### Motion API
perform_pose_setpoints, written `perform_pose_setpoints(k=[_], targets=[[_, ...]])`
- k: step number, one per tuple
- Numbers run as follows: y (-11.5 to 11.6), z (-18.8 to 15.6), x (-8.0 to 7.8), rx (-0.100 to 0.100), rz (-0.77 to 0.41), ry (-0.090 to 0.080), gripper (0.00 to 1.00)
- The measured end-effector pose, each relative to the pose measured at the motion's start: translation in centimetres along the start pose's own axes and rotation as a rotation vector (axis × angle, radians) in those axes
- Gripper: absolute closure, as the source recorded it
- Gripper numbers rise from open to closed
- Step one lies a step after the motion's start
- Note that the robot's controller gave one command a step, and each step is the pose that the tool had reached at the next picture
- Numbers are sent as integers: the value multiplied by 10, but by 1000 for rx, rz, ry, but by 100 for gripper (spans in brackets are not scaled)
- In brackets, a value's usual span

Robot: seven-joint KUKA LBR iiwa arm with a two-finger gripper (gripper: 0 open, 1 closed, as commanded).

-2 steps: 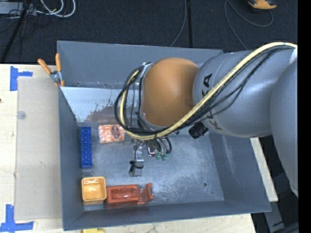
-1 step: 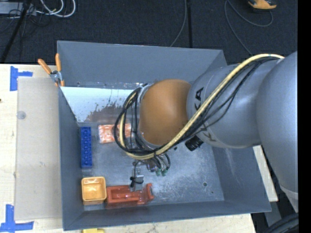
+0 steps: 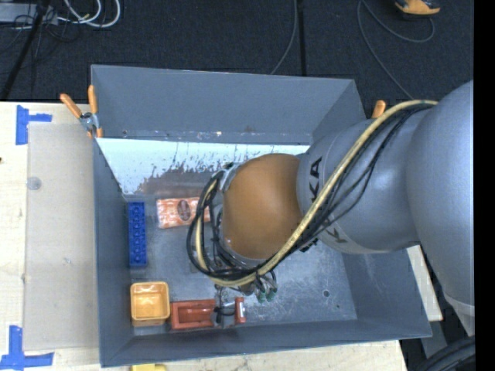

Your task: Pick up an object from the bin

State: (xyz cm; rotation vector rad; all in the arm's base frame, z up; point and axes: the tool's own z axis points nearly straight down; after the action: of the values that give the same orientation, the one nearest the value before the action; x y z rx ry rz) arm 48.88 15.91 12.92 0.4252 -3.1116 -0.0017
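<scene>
My gripper (image 3: 227,308) shows as a dark tip below the arm's orange cover, low at the bin's front edge. It is right at the right end of a red-brown flat block (image 3: 191,314) lying along the front wall. Whether it touches or holds the block is hidden. A yellow square cup (image 3: 149,301) stands just left of the block in the front left corner.
A long blue studded brick (image 3: 137,234) lies along the left wall. A pink-orange packet (image 3: 176,212) rests beside it, partly under the arm's cables. The arm and its cover hide the bin's middle. Bare floor shows at the right front.
</scene>
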Motion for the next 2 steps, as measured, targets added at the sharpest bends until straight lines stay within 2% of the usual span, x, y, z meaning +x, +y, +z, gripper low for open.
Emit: perform_pose_setpoints(k=[1,2], targets=[[0,0,11,0,-107,-1,0],[1,54,8,3,-150,-22,0]])
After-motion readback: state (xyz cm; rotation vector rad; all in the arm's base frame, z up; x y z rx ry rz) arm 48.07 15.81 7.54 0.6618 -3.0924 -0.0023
